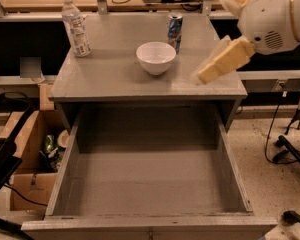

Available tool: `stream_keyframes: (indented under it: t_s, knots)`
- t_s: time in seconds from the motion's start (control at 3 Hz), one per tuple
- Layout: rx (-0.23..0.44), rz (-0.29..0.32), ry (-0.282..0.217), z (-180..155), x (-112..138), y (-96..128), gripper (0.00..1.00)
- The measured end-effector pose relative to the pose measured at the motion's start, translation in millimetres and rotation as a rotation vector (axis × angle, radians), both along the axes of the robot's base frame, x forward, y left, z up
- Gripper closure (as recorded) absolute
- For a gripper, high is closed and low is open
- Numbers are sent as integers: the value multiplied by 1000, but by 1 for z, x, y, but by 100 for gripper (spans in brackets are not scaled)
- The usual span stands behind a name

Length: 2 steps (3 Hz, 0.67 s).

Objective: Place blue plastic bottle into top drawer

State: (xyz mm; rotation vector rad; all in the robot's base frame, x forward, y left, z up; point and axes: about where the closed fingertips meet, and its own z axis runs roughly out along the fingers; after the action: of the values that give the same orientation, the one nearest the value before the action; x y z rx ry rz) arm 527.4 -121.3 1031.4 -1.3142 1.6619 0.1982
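Note:
The blue plastic bottle (75,26), clear with a white cap and a white label, stands upright at the back left of the grey cabinet top (105,79). The top drawer (150,189) is pulled fully out below the top and holds nothing. My gripper (222,61), cream-coloured on a white arm, hangs over the right edge of the cabinet top. It is far to the right of the bottle and holds nothing that I can see.
A white bowl (155,57) sits mid-top with a blue-and-white can (175,31) just behind it. An open cardboard box (27,159) with rubbish stands on the floor at the left. Cables and a stand foot (290,151) lie on the floor at the right.

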Motion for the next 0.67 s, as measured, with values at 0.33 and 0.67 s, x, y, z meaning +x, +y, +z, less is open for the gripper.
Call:
stream_keyframes:
  t_s: [0.33, 0.67]
  knots:
    - [146, 9, -64, 24, 5, 57, 0]
    - [305, -67, -83, 78, 13, 119, 0]
